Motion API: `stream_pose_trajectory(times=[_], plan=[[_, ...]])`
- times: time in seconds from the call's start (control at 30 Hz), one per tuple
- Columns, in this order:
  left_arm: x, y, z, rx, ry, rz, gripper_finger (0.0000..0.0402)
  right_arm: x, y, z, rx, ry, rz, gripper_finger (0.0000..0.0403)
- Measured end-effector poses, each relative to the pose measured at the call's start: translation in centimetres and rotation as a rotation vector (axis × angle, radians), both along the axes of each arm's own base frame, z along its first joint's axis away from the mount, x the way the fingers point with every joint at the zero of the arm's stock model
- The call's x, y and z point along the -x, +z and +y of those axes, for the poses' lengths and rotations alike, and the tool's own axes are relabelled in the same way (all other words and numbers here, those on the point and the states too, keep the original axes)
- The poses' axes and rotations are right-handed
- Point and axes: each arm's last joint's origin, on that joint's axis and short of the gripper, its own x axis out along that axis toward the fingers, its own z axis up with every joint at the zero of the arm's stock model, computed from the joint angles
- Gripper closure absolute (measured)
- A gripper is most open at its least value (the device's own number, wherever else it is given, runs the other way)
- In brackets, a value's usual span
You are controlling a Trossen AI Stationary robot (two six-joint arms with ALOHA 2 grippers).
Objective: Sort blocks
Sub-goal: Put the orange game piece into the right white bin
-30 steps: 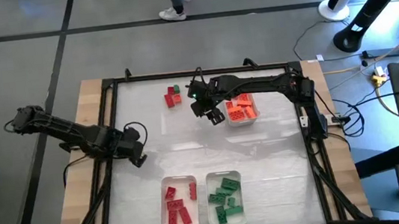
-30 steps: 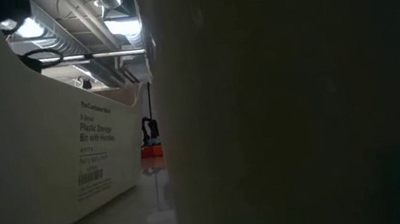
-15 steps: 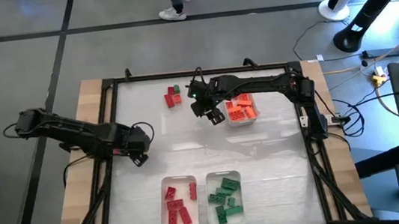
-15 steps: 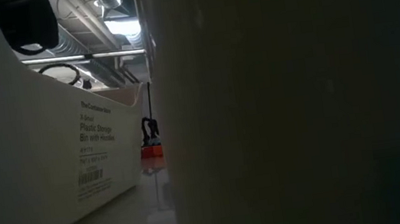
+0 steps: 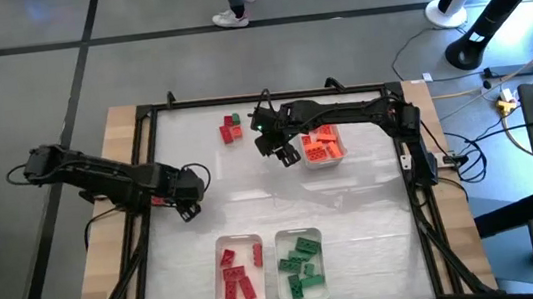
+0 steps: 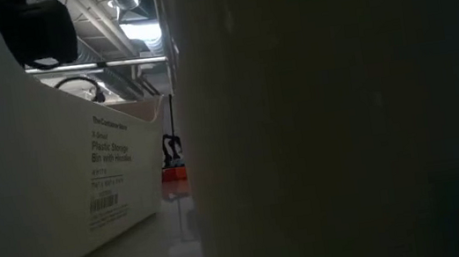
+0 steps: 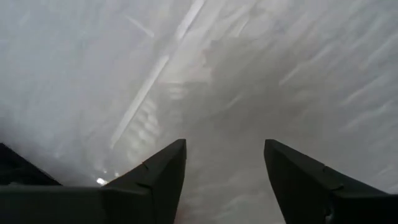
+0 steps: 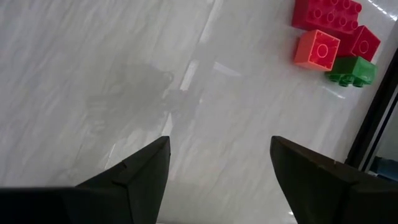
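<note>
We count three white trays (image 5: 238,241) of blocks (image 5: 238,273), five loose blocks (image 8: 334,37) on the surface (image 5: 251,186), and two empty, open grippers: left (image 5: 189,192), right (image 5: 282,154).

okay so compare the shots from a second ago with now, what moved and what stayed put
The left arm moved only a little, lowering and turning the left gripper near the left edge; its fingers stand apart over bare tabletop, holding nothing. The right gripper stayed open beside the tray of orange blocks. The loose blocks near the far edge and the red tray and green tray did not move.
</note>
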Motion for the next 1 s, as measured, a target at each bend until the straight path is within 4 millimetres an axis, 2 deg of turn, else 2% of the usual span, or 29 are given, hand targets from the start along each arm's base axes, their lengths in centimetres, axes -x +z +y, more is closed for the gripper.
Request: stream_pose_trajectory(times=[0.23, 0.43, 0.6, 0.9, 1.0], plan=[[-0.9, -1.3, 0.0, -0.001, -0.061, 0.106, 0.0161, 0.0, 0.0, 0.0, 0.000, 0.000, 0.001, 0.0127], [-1.5, 0.0, 0.0, -0.006, -0.032, 0.169, 0.0153, 0.0, 0.0, 0.0, 0.000, 0.000, 0.001, 0.0127], [-0.7, 0.8, 0.0, -0.022, 0.062, 0.260, 0.0153, 0.0, 0.0, 0.0, 0.000, 0.000, 0.001, 0.0127], [-0.5, 0.9, 0.1, -0.050, 0.352, 0.226, 0.0153, 0.0, 0.0, 0.0, 0.000, 0.000, 0.002, 0.0127], [-0.6, 0.9, 0.1, -0.052, 0.370, 0.220, 0.0153, 0.0, 0.0, 0.0, 0.000, 0.000, 0.002, 0.0127]])
